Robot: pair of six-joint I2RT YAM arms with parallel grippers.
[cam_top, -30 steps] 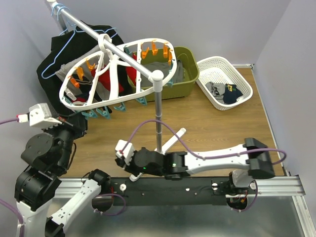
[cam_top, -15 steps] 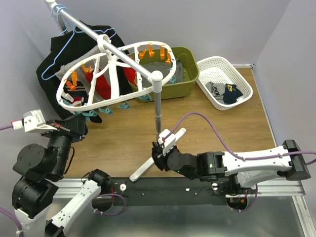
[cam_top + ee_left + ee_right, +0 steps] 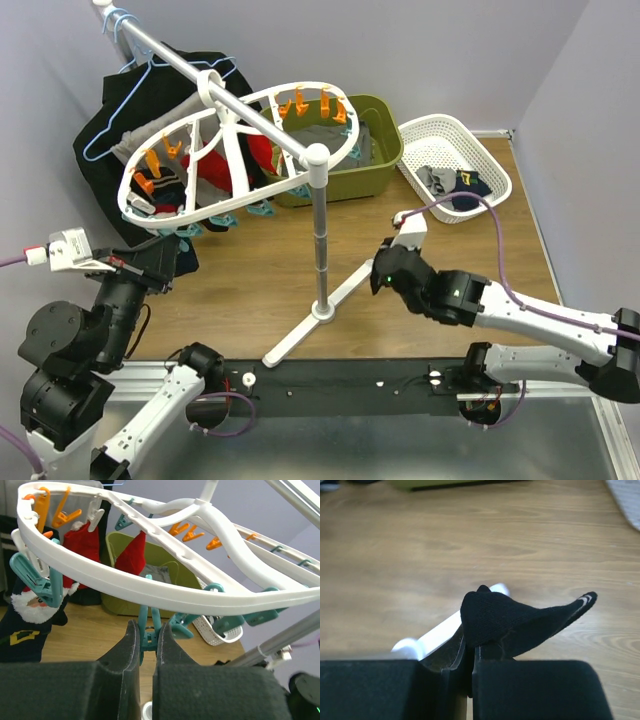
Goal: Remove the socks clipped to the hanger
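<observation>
Left gripper [image 3: 146, 630]: jaws pinch a teal peg [image 3: 144, 615] hanging under the white hanger [image 3: 150, 587] rim. Red socks [image 3: 82, 542] hang behind it, navy Santa sock [image 3: 25, 630] clipped far left. Green bin [image 3: 165, 560] beyond.

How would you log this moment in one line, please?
left gripper: pinching teal peg on hanger | right gripper: holding black sock, away from hanger | red socks: clipped on hanger

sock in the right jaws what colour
Black, the sock has white stripes at its tip; right wrist view.
</observation>
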